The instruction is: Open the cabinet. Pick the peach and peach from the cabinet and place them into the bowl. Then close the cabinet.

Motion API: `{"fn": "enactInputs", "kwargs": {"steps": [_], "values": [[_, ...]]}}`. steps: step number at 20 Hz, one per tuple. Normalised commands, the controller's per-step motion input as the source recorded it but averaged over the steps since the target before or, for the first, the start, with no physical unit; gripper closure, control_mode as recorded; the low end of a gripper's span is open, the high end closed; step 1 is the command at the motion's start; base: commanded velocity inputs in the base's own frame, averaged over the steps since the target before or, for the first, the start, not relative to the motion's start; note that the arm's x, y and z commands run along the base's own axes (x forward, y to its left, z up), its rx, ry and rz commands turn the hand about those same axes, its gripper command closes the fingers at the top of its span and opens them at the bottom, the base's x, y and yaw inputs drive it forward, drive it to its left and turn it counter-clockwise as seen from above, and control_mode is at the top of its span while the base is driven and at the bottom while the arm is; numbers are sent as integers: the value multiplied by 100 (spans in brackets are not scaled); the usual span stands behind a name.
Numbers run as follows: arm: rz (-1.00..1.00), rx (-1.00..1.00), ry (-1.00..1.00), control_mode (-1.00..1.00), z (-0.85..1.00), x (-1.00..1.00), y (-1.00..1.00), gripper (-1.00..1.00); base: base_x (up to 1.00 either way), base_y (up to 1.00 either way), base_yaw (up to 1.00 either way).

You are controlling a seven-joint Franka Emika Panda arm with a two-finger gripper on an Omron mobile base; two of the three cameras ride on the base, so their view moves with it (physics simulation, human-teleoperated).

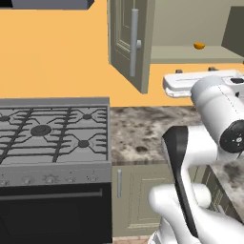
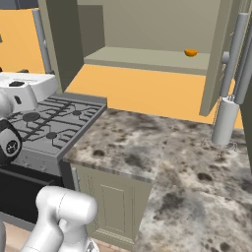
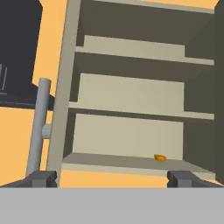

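Observation:
The cabinet [image 1: 190,28] hangs open on the orange wall, its left door [image 1: 127,43] swung out with a long grey bar handle [image 1: 134,43]. From the right base view both doors [image 2: 61,44] stand wide apart around the bare interior [image 2: 147,29]. One small orange-yellow peach [image 1: 199,46] [image 2: 190,52] rests on the lowest shelf, toward its right side. My gripper [image 3: 113,178] is open and holds nothing, looking up into the shelves [image 3: 131,96] from in front and below, with the peach [image 3: 160,157] just above and right of its centre. The bowl is out of view.
A gas stove [image 1: 52,128] [image 2: 54,118] sits left of the speckled stone counter [image 1: 138,133] [image 2: 147,142]. A grey cylinder on a wire stand [image 2: 224,120] stands under the right door. Lower cabinets [image 1: 138,195] run beneath the counter. A dark hood [image 3: 17,52] hangs left of the cabinet.

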Motion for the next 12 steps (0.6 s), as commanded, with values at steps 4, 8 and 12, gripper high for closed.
{"fn": "enactInputs", "kwargs": {"steps": [4, 8, 12], "values": [[-1, 0, -1, -100, -8, 0, 68, -100, 0, 0, 0], [-6, 0, -1, -100, -8, 5, 70, -100, 0, 0, 0], [-10, 0, 0, -100, -8, 35, 44, -100, 0, 0, 0]]}}
